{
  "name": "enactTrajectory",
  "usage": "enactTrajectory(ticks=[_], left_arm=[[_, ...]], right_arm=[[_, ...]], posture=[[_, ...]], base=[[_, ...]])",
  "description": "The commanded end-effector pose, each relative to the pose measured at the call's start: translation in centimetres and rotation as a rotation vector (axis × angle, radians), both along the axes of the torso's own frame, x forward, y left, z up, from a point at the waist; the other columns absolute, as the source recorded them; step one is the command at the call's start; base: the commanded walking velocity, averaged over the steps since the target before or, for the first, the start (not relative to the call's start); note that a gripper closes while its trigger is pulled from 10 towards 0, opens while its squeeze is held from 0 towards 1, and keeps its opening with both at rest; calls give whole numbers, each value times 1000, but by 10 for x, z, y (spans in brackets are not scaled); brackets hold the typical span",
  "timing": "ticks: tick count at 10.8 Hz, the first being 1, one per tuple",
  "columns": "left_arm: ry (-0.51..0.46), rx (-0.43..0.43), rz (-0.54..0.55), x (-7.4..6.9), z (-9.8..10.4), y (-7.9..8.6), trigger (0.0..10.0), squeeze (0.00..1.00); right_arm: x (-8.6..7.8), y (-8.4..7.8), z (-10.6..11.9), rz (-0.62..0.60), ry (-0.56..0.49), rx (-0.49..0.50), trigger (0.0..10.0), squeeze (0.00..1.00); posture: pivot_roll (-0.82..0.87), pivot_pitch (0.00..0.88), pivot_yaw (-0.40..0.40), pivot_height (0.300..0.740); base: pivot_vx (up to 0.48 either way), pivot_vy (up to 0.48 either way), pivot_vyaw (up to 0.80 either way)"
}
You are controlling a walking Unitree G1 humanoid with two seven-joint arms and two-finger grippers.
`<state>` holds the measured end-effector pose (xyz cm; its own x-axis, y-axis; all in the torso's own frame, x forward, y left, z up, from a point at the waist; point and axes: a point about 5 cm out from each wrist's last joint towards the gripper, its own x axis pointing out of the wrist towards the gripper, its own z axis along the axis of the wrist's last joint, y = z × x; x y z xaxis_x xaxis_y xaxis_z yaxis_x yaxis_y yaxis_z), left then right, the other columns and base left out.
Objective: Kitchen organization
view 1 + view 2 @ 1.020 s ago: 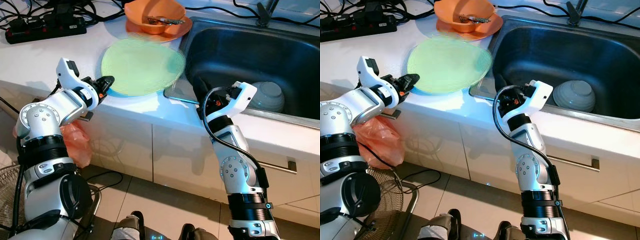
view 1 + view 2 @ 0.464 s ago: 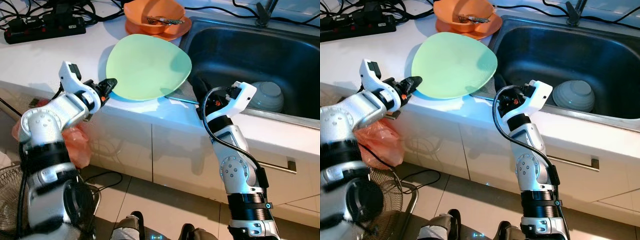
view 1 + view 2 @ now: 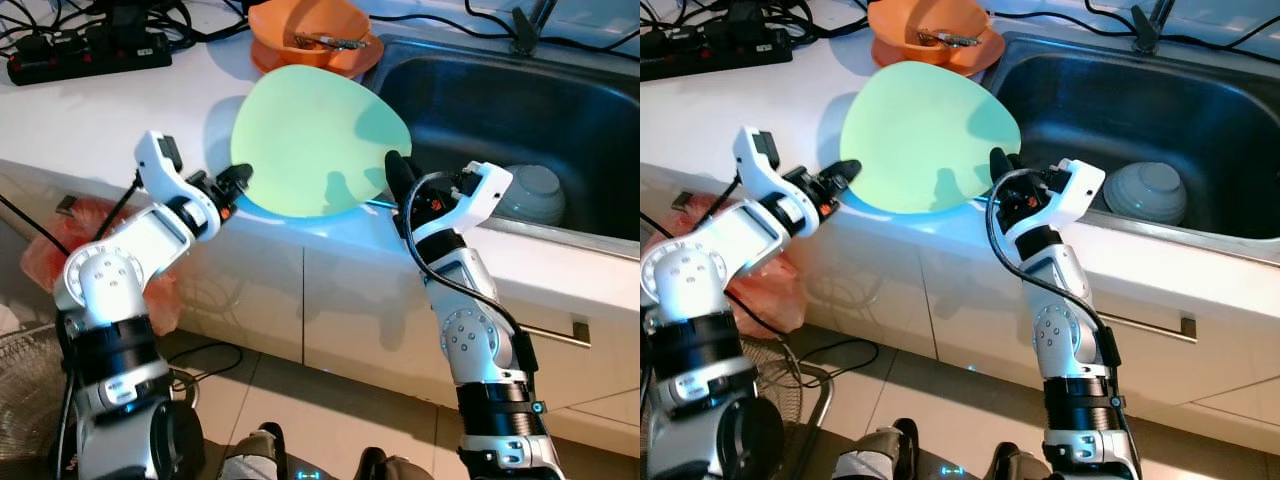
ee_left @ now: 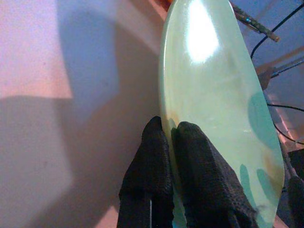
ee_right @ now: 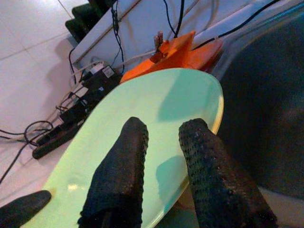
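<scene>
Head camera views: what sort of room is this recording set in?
Most likely a home kitchen. A stainless steel sink set into a white countertop holds a pale upturned bowl, an orange bowl and plate sit beside it, and white cabinet drawers run underneath.

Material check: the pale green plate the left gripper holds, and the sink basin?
Pale green round plate: looks like glossy melamine or glazed ceramic; the left wrist view shows a bright highlight on a smooth, thin rim, so I can't tell which. The left gripper is pinching its edge. Grey sink basin: likely brushed stainless steel, dull metallic sheen.
</scene>
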<state>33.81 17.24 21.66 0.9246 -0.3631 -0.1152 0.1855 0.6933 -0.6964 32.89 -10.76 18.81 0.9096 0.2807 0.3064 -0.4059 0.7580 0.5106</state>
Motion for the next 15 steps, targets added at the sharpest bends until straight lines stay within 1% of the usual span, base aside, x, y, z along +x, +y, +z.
enactTrajectory(ticks=[1, 3, 5, 6, 8, 9, 10, 12, 14, 15], left_arm=[[56, 69, 17, -4, -14, 0, 10000, 0], [-1, 82, 65, -7, -11, 1, 10000, 0], [-42, 77, 98, -9, -9, 1, 10000, 0], [-62, 59, 86, -13, -9, -3, 10000, 0], [-93, 61, 74, -16, -8, -6, 10000, 0], [-131, 71, 51, -17, -3, -11, 10000, 0], [-190, 78, 36, -18, 5, -14, 10000, 0], [-354, 83, 22, -22, 30, -15, 10000, 0], [-454, 109, 19, -25, 45, -16, 10000, 0], [-515, 109, 23, -26, 54, -18, 10000, 0]], right_arm=[[2, -4, -4, -9, 24, -7, 10000, 0], [4, -11, -1, -37, 12, -9, 10000, 0], [7, -26, 12, -96, -36, -3, 10000, 0], [9, -46, 27, -182, -86, 10, 10000, 0], [10, -68, 43, -279, -148, 14, 10000, 0], [11, -75, 40, -300, -138, 1, 10000, 0], [13, -78, 34, -310, -115, -11, 10000, 0], [15, -77, 24, -313, -78, -12, 10000, 0], [16, -79, 18, -321, -55, -12, 10000, 0], [17, -80, 16, -325, -47, -15, 10000, 0]], posture=[[146, 186, -18, 740], [146, 181, -26, 740], [145, 181, -26, 740], [145, 180, -27, 740], [143, 183, -30, 740], [146, 181, -32, 740], [149, 180, -35, 740], [150, 174, -36, 740], [148, 169, -39, 740], [146, 165, -40, 740]], base=[[0, 0, 0], [0, 0, 0], [0, 0, 0], [0, 0, 0], [0, 0, 0], [0, 0, 0], [0, 0, 0], [0, 0, 0], [0, 0, 0], [0, 0, 0]])
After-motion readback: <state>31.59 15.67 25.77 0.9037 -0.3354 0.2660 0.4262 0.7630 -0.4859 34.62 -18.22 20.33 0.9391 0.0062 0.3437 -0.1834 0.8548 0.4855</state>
